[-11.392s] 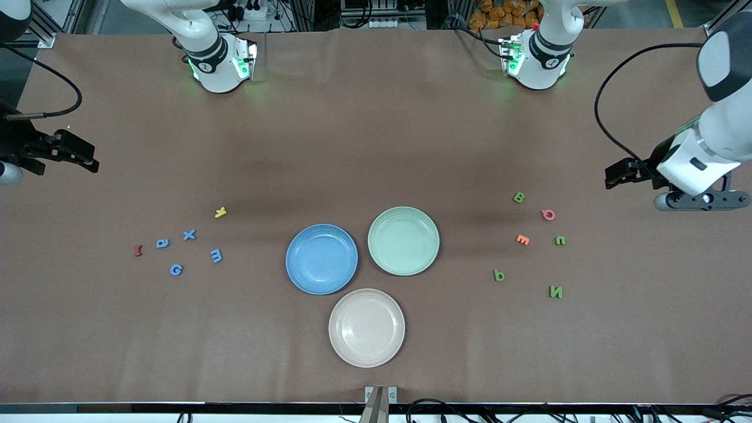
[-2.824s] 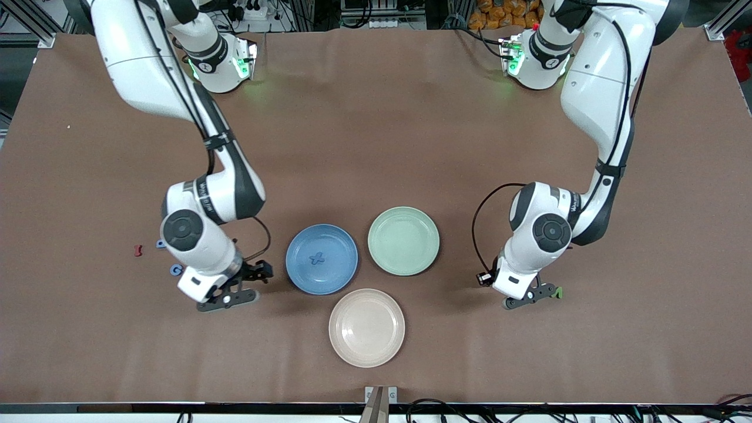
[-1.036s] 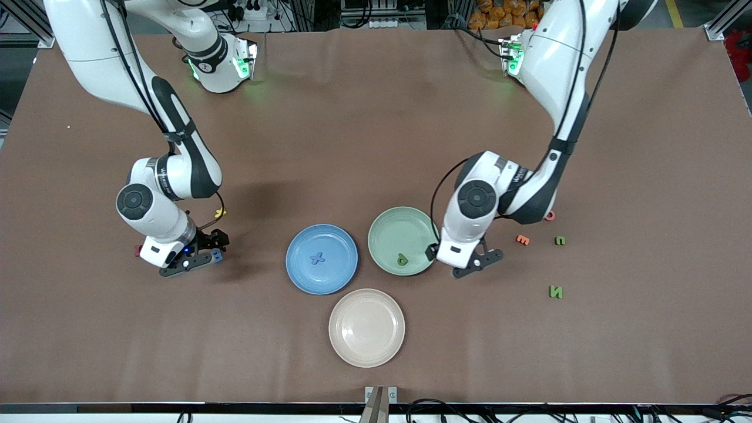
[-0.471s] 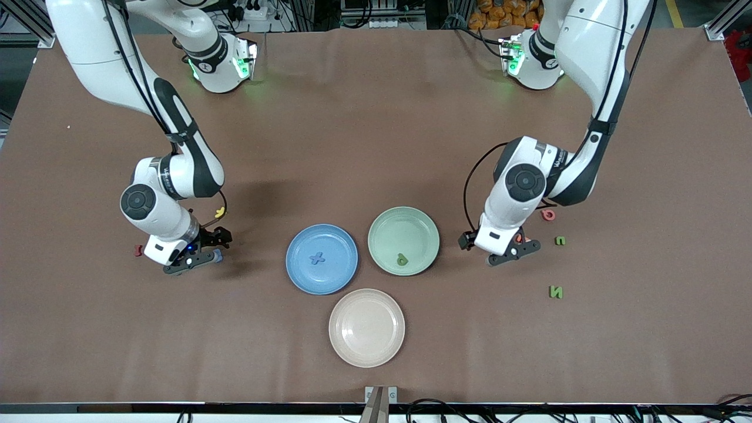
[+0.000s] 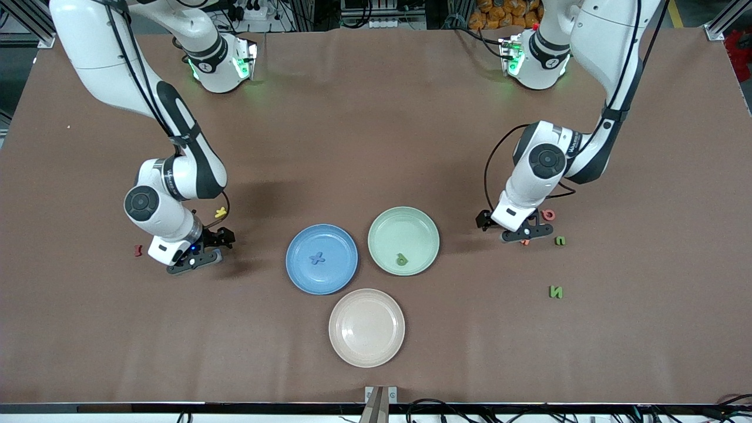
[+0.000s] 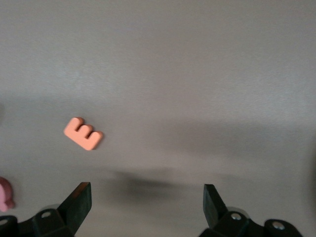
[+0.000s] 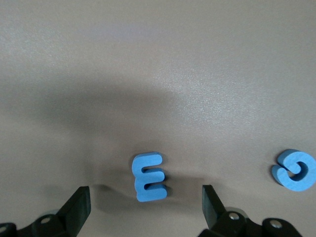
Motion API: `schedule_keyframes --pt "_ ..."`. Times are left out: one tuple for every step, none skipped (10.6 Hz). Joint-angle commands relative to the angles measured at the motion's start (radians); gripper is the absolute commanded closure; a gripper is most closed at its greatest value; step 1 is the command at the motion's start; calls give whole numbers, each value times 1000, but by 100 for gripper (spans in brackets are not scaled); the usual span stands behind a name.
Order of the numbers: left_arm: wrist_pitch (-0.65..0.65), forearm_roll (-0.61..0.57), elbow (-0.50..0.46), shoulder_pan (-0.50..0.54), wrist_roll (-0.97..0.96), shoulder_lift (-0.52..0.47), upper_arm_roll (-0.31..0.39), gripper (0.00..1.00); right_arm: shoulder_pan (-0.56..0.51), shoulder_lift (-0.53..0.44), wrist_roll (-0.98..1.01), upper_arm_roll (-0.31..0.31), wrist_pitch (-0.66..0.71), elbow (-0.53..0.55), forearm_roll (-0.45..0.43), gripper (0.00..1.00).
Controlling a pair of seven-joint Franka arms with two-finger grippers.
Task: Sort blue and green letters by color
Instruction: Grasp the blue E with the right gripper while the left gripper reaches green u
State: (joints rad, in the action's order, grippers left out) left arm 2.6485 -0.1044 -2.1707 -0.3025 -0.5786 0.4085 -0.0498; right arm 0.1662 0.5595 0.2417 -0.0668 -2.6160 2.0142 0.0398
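Matt brown paper-like surface [image 5: 364, 147], chunky matt foam-like blue letter E [image 7: 149, 177] and orange letter E [image 6: 83, 134], three smooth plates [image 5: 352, 349] with a soft sheen, glossy white plastic arm shells [image 5: 111, 64], matt black fingers [image 7: 79, 210]

The blue plate [image 5: 321, 259], green plate [image 5: 403, 241] and beige plate [image 5: 366, 328] cluster almost touching at mid-table, so nothing passes between them at table level; bare brown table [image 5: 376, 141] lies wide between the plates and the arm bases. Toward the right arm's end, a blue E [image 7: 149, 177] sits between the wide-apart fingers of the right gripper [image 7: 143, 210], with a blue G [image 7: 295, 170] just beside. Toward the left arm's end, an orange E [image 6: 83, 134] and a pink letter [image 6: 5, 193] crowd the spread left gripper [image 6: 147, 207].
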Motion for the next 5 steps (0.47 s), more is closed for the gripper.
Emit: schedule_keyframes --pt "14 -29 -21 95 109 -28 -8 0 -8 13 4 12 7 -20 23 48" --pt "14 -29 -15 164 185 -33 -12 0 -8 13 5 13 22 -32 23 70" --pt "11 -29 -18 210 268 -31 -13 0 -7 13 4 15 21 -34 23 76" --pt "11 -28 -17 242 305 -19 -12 0 -7 14 2 15 16 -35 23 78" --pt "10 -29 -12 282 322 -14 -13 0 -7 20 -7 15 10 -35 34 78"
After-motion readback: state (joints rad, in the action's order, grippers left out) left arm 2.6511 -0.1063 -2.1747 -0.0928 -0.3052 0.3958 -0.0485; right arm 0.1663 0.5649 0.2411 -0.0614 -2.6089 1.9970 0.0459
